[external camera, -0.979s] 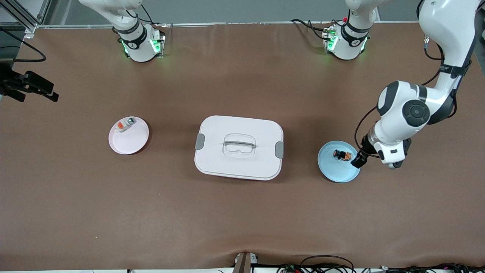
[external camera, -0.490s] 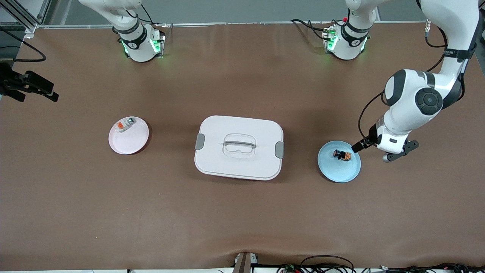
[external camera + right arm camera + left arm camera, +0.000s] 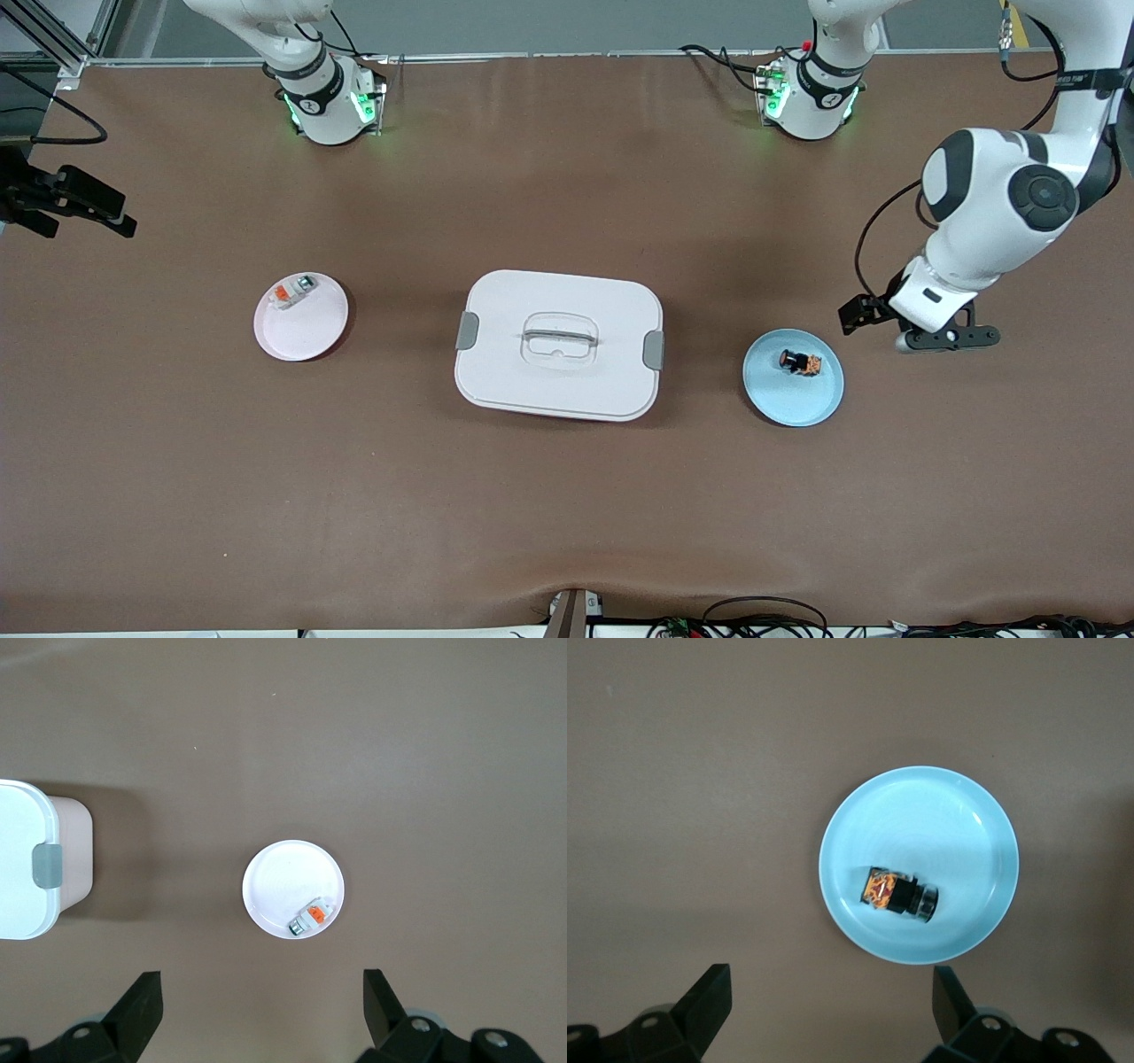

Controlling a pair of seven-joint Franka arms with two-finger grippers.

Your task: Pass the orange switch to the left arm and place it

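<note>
The left pincer (image 3: 828, 1010), jaws spread wide and empty, hangs over bare tabletop (image 3: 567, 496) beside the blue plate (image 3: 811, 403), where the orange switch (image 3: 800, 361) lies on its side. The right pincer (image 3: 261, 1010), equally wide and empty, waits high over the pink plate (image 3: 279, 877). The switch looks light, rigid and small enough to slip; its black body seems the surest hold. Count: one orange switch, one whitish component (image 3: 292, 291), two plates, one box (image 3: 558, 292), two arms.
</note>
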